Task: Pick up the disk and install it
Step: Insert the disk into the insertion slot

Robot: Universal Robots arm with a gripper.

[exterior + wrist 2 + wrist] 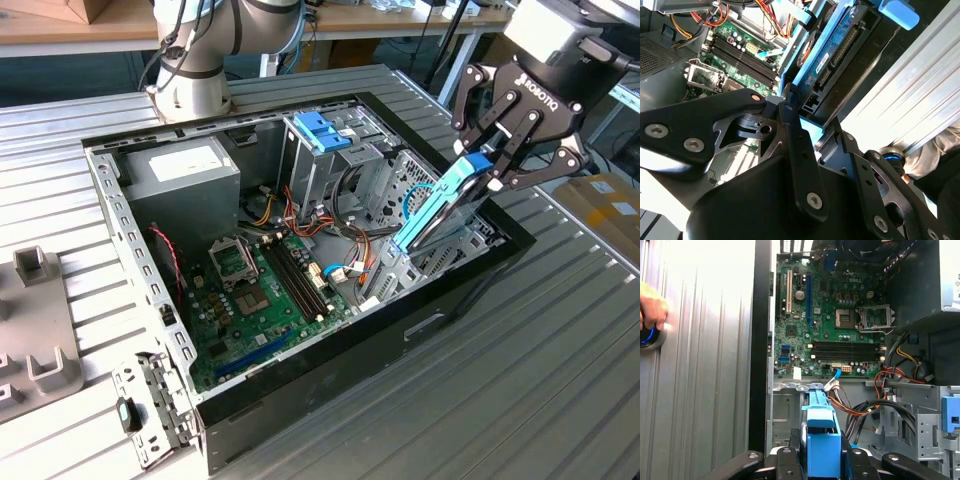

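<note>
1 claw [487, 165] is clamped on the top end of the disk [440, 212], with a finger pressed on each side of its light-blue frame. The disk is at the edge of the open computer case [108, 200], by the case wall on the exterior view's right. It is tilted. Its long axis runs from the claw down into the case, and its low end sits among the grey metal slots [400, 262] just inside that wall. Room there is tight, with the black wall close on 1 side and wires [345, 232] close on the other. Above the case the way is open. The green board [250, 300] lies flat on the case floor. In the first wrist view, a hand [652, 310] rests on the table [705, 365] outside the case.
</note>
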